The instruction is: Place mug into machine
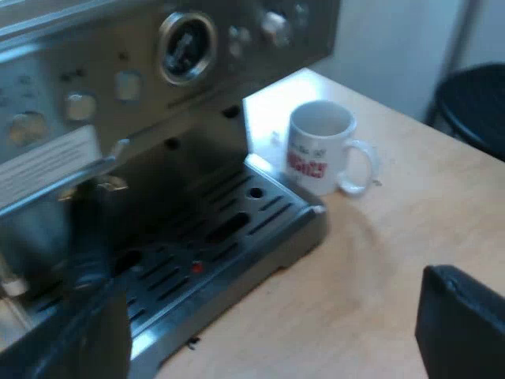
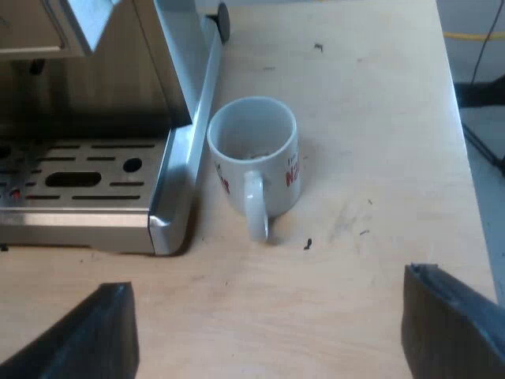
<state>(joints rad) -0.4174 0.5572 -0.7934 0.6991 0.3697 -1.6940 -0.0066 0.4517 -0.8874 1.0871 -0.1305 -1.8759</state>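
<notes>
As the mug stands upright on the table, just beside the side edge of the tray and not yet on it, the step in hand, as I judge it, is the grasp. Its handle points towards my right gripper, whose fingers are wide apart and hold nothing, hanging short of the mug over bare table. To do this well I would come down with a finger on either side of the mug's body, or pinch the rim away from the handle. I would close gently so the glazed wall does not slip, then lift high enough to clear the tray's raised lip before moving across. The mug should land flat on the slotted top of the tray, under the front of the machine, without knocking its steel side. My left gripper is also spread apart and empty, near the tray's corner; I would hold it out of the path.
</notes>
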